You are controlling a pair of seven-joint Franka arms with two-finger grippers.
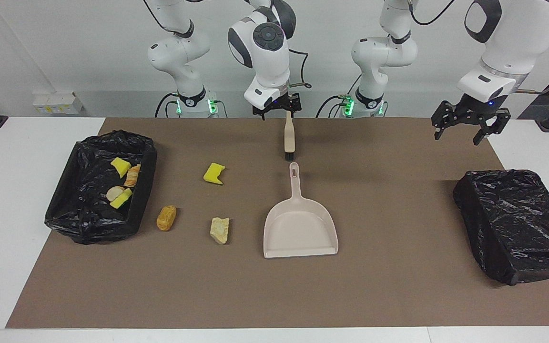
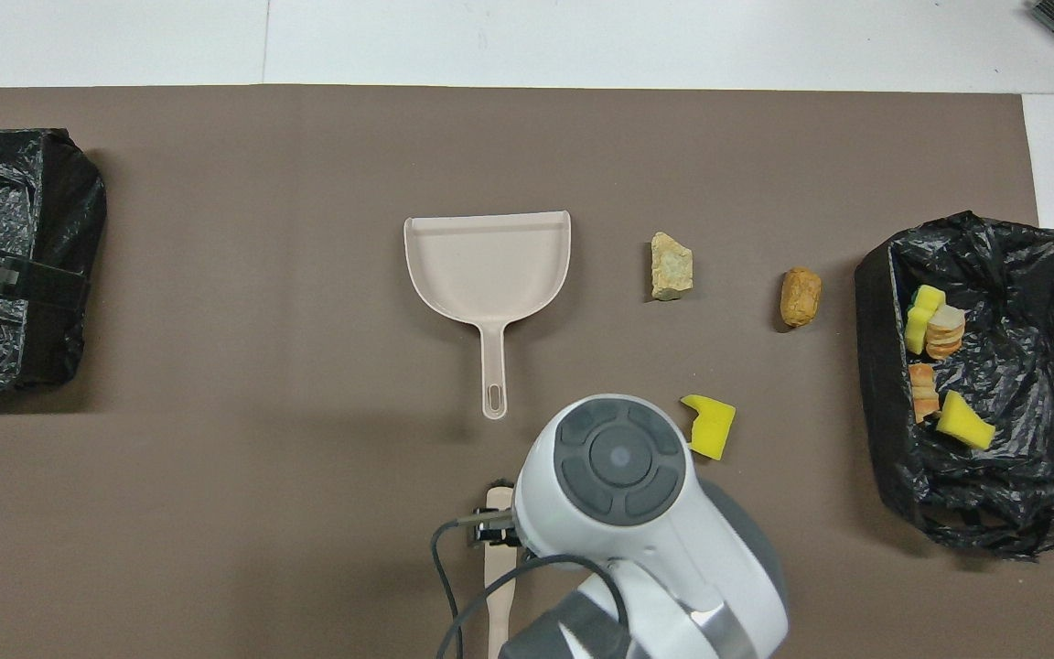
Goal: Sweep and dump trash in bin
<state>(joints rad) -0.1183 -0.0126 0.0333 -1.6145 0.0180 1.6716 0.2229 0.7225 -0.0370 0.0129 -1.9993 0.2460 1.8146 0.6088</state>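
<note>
**Brush is down, pan is loose: where the sweeping can fail**

The right gripper [image 1: 281,112] is open above the brush [image 1: 289,138]. The brush lies flat on the mat, just beyond the handle tip of the dustpan [image 1: 299,231]. The left gripper [image 1: 470,127] waits with its fingers apart, up in the air near the left arm's end of the table.

Risks, as I judge them:
- Nobody holds the dustpan. A push from the brush can make it slide.
- Its mouth faces away from the robots, but the loose trash lies beside it, toward the right arm's end. Swept sideways, a scrap can hit the pan's side wall or pass it.
- The brush is not gripped yet; if held only at its end, it can twist under pressure.
- The sponge is light and may roll away.

Count:
- Trash on the mat: three, a yellow sponge bit [image 1: 214,173], a beige chunk [image 1: 219,230] and an orange-brown lump [image 1: 166,217].
- Trash already in the open bin [image 1: 147,159]: four.
- One brush and one dustpan.
- One closed black bundle [image 1: 517,224].
</note>
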